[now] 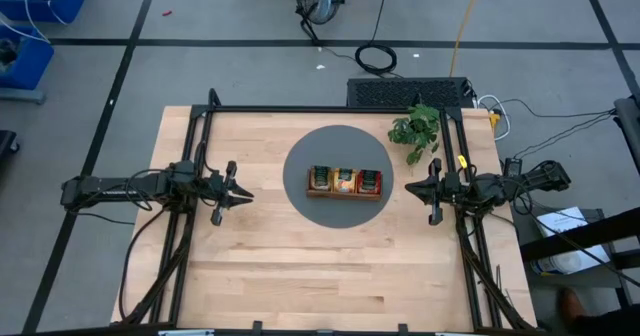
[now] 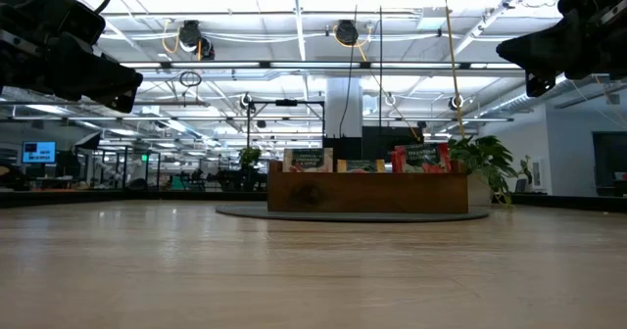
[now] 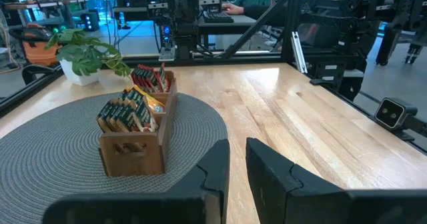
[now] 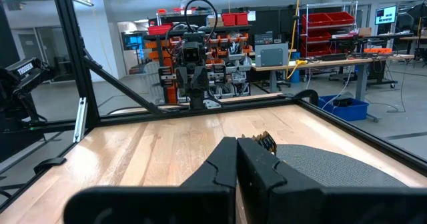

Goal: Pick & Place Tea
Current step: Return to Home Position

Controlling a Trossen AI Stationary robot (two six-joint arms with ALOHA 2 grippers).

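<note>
Red, orange-yellow and dark green: the tea sachets (image 1: 345,181) all stand on edge in the wooden tray (image 1: 345,196), sorted by colour. On my overhead feed the dark sachets (image 1: 321,179) fill the left slot, the orange-yellow sachets (image 1: 344,183) the middle one and the red sachets (image 1: 369,182) the right one. On my level feed their tops poke up above the tray's near wall. The tray sits about the middle of a round grey woven mat (image 1: 335,141). The mat lies on the pale wooden counter (image 1: 300,266), a little toward its far side. A small leafy plant (image 1: 415,128) in a white pot stands just off the mat's far right edge, near it but apart from the tray.

Both arms are out at the sides, in line with the tray and well apart from the mat. The left arm's fingers (image 1: 241,191) point right, toward the tray, from the left part of the counter. Through that wrist camera I see a thin slit of counter between them, so they are barely parted and pinch nothing. The right arm's fingers (image 1: 411,188) point left from the right part of the counter, near the plant. Through their own wrist camera they are pressed together with nothing between them. On my level feed both arms hang above the counter, touching nothing.
</note>
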